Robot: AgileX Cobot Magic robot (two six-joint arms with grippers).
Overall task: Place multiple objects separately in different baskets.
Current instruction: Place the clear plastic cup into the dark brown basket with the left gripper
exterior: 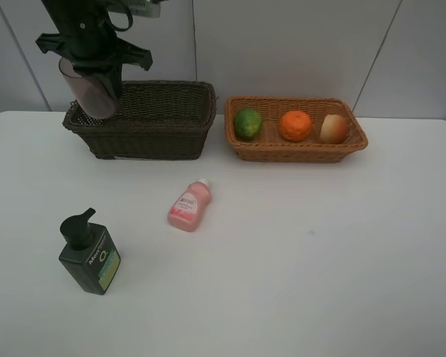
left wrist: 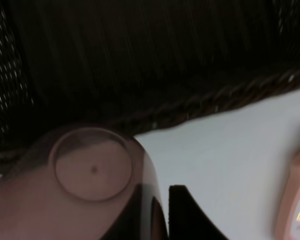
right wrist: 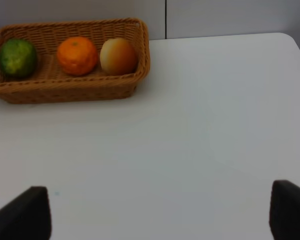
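Background: white table top (exterior: 320,260) with pale grey wall panels behind it.

High camera
Dark basket: a deep dark brown woven basket (exterior: 163,123) sits at the back left of the table.
Light basket: a shallow orange-brown woven basket (exterior: 297,152) sits just beside it on the right.
Fruit: a round green lime (exterior: 247,123), a round orange (exterior: 296,126) and a red-yellow peach (exterior: 333,129) lie in a row in the light basket.
Cup: a see-through mauve plastic cup (exterior: 89,93) hangs over the left end of the dark basket, open end up and a bit tilted. I cannot tell if it touches the rim.
Left gripper: the left gripper (exterior: 93,63) is clenched on the top of the cup.
Pink bottle: a small pink bottle (exterior: 189,206) lies on its side near the middle of the table.
Pump bottle: a dark green pump bottle (exterior: 89,256) stands upright at the front left, well apart from the baskets.

Left wrist camera
Cup: its round bottom (left wrist: 92,165) is close up, by the dark basket's braided rim (left wrist: 200,102).
Fingers: one black finger (left wrist: 185,215) sits right against the cup wall.
Pink bottle: it shows at the edge, on the table.

Right wrist camera
Right gripper: the right gripper (right wrist: 157,212) has its fingers spread wide over bare table, holding nothing.
Light basket: it is far from the fingers, with all three fruits in it.
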